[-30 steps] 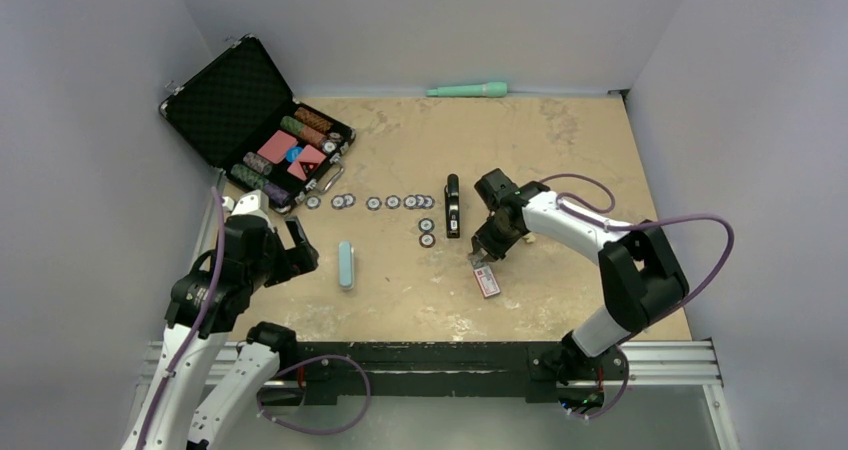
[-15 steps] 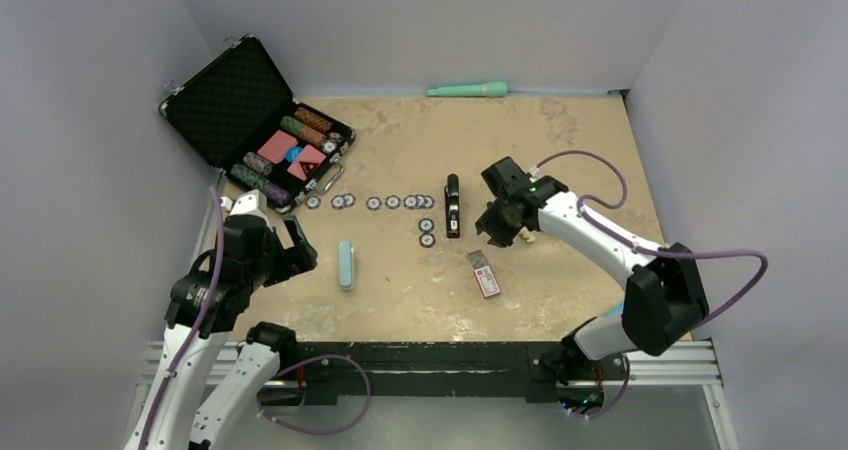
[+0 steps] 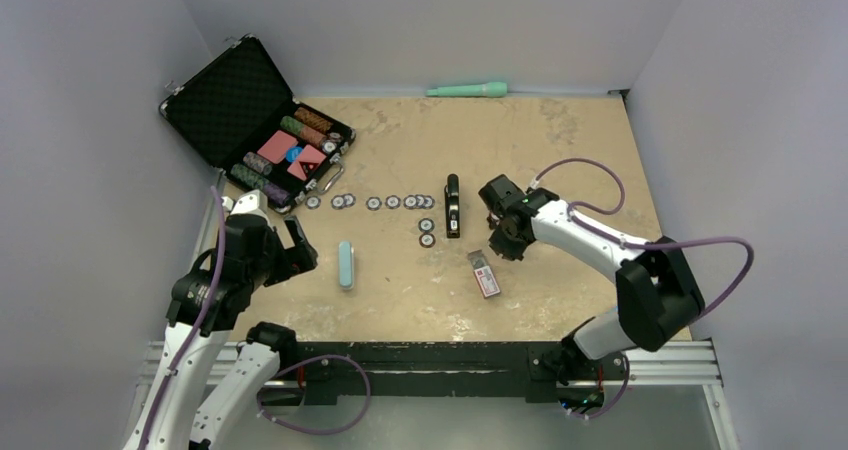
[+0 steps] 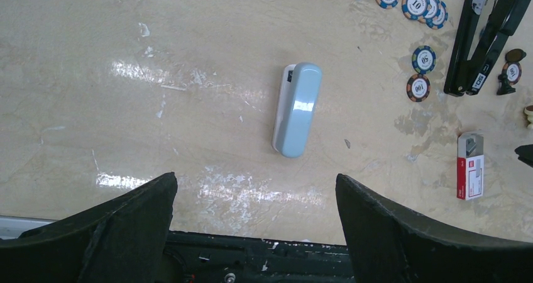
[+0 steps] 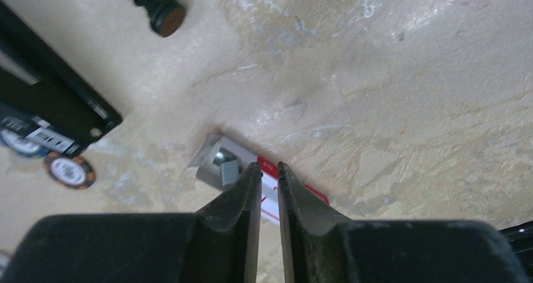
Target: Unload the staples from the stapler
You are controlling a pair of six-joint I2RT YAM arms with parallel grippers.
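Black plastic stapler (image 3: 453, 206) is lying on the tan table (image 3: 570, 150) about mid-table, long axis running away from the arm bases. From the left wrist view its two halves (image 4: 484, 38) are looking splayed a little apart, like it's sitting upright on its base with the top cracked open. Can't tell if anything's in the channel. A few poker chips (image 3: 372, 202) are sitting in a row to its left, with two more right beside its near end.

Right gripper (image 3: 505, 242) is hanging just right of the stapler's near end, not touching it. On its own camera the fingers (image 5: 269, 165) are pinched nearly together with only a thin slit showing, and I'm not seeing anything caught in there. Right below the tips, the little red-and-white box (image 5: 217, 163) is lying with a grey flap folded open and a small grey bit inside. One corner of the stapler (image 5: 56, 100) is peeking in at the left, and a black chess pawn (image 5: 154, 3) is lying on its side at the top.

Left gripper (image 3: 300, 255) is parked over by the left edge, fingers (image 4: 254, 182) spread wide and holding nothing. A pale teal bar (image 4: 297, 109) is lying on the table in front of it, well apart from the stapler. An open black case (image 3: 250, 120) is sitting at the far left corner.
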